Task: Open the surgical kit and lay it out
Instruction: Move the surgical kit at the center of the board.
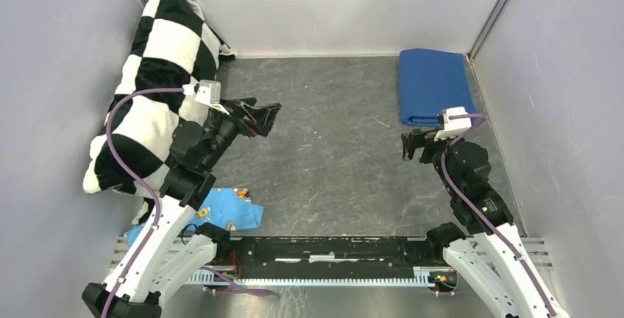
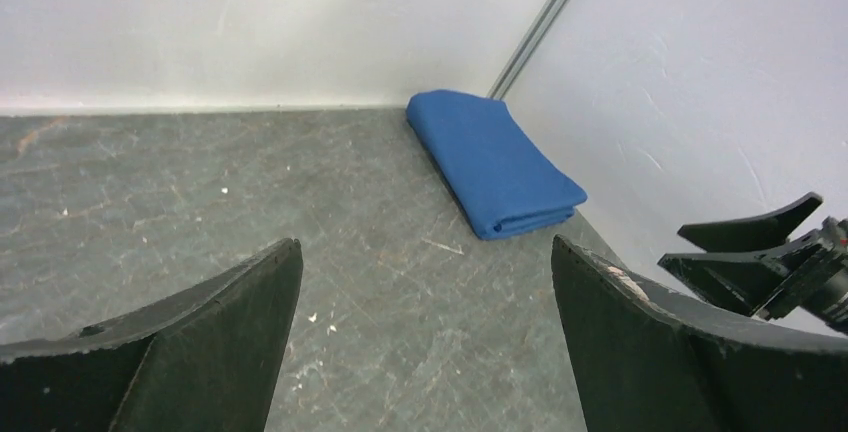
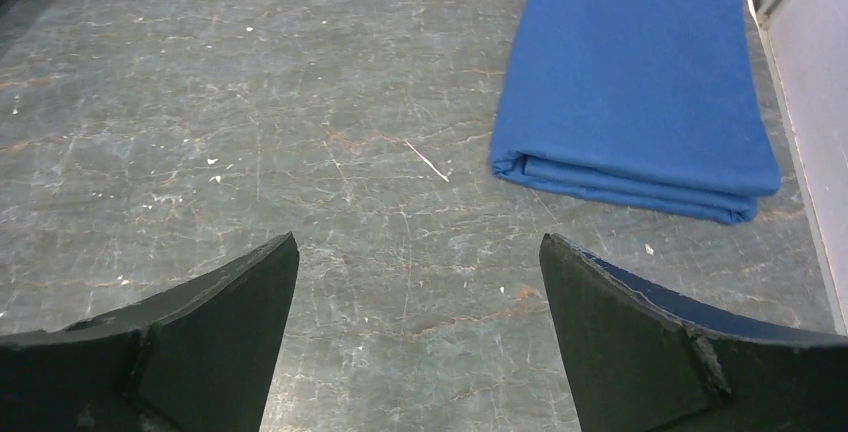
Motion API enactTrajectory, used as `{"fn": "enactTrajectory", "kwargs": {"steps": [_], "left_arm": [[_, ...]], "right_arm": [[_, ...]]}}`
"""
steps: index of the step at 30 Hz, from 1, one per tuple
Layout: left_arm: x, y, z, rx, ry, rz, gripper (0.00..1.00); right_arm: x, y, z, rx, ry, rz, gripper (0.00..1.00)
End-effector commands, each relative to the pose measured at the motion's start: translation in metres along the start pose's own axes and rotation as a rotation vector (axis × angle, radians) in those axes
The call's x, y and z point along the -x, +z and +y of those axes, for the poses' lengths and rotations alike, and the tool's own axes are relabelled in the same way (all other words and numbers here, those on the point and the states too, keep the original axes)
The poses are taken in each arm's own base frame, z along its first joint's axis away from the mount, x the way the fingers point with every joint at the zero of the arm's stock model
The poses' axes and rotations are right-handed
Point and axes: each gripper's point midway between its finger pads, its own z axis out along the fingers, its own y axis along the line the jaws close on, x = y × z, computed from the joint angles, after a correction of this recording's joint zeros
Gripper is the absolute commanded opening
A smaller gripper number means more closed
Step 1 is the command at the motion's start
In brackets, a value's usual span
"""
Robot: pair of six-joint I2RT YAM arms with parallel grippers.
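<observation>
Though flat and compact, surgical kit (image 1: pixel 434 86) in far-right corner.

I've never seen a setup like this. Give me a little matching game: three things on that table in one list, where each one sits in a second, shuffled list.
Things:
1. surgical kit
2. checkered pillow
3. light blue cloth scrap

Places:
A. near left, lying flat
B. far right corner, folded shut
C. far left, propped against the wall

Pairs: 1-B, 2-C, 3-A
</observation>
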Motion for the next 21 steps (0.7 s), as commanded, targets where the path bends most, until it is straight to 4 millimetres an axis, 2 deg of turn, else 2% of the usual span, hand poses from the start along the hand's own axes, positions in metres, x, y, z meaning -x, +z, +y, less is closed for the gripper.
{"fn": "enactTrajectory", "kwargs": {"steps": [1, 7, 14, 17, 21], "left_arm": [[0.034, 0.005, -0.007, -0.026, 0.081, -0.153, 0.99], [0.044, 0.006, -0.011, -0.036, 0.091, -0.202, 0.99], [0.049, 0.008, -0.012, -0.04, 0.103, -0.226, 1.0], [0.049, 0.01, -0.011, -0.037, 0.106, -0.229, 1.0], [0.05, 0.01, -0.013, -0.045, 0.105, -0.229, 1.0]], "right_arm": [[-0.006, 0.004, -0.014, -0.095, 0.022, 0.013, 0.98], [-0.015, 0.009, -0.013, -0.094, 0.01, 0.039, 0.98], [-0.034, 0.03, -0.005, -0.067, 0.005, 0.098, 0.98], [-0.043, 0.042, -0.007, -0.107, 0.066, 0.104, 0.98], [-0.064, 0.059, -0.02, -0.232, 0.206, 0.13, 0.98]]}}
